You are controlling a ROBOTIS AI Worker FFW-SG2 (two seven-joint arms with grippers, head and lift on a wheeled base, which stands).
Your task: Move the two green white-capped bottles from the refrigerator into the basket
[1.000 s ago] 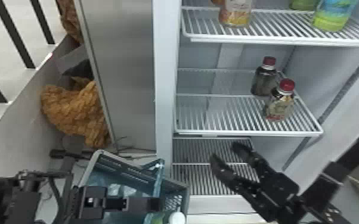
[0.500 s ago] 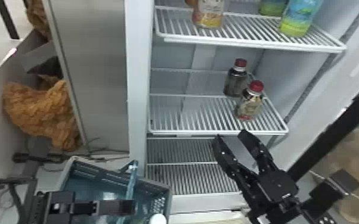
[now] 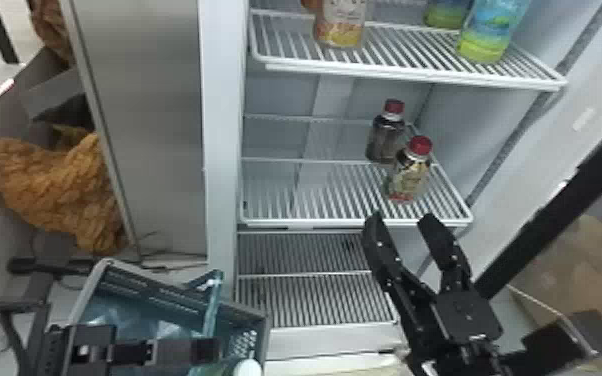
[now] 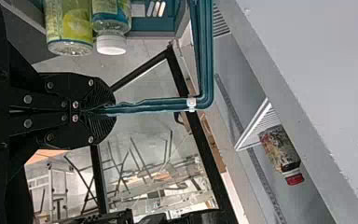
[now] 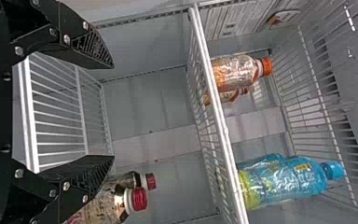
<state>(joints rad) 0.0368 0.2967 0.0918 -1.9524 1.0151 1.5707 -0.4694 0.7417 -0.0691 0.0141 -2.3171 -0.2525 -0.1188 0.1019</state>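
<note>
Grey metal panelling [image 3: 160, 125] stood beside one open refrigerator [image 3: 222, 125], with a crumpled brown cloth [image 3: 60, 195] at the left. You had one basket [image 3: 107, 267] low in front, and your left gripper [image 3: 207, 350] was pinching its one teal handle [image 4: 144, 106] between closed fingers. At the basket lay two bottles side by side: one with a white cap [image 4: 111, 45], and one green-and-yellow bottle [image 4: 69, 23] turned base outward, its cap hidden. You could not tell whether both were fully inside. Your right gripper [image 3: 399, 219] hung in front of the refrigerator, its two fingers spread with nothing between them, near the front edge of the middle shelf [image 3: 315, 220]. Two red-capped bottles [image 3: 409, 172] stood on that shelf, one behind the other. On the upper shelf [image 3: 405, 72] you had four more, two orange bottles [image 5: 235, 73] and two blue bottles [image 5: 284, 182].
</note>
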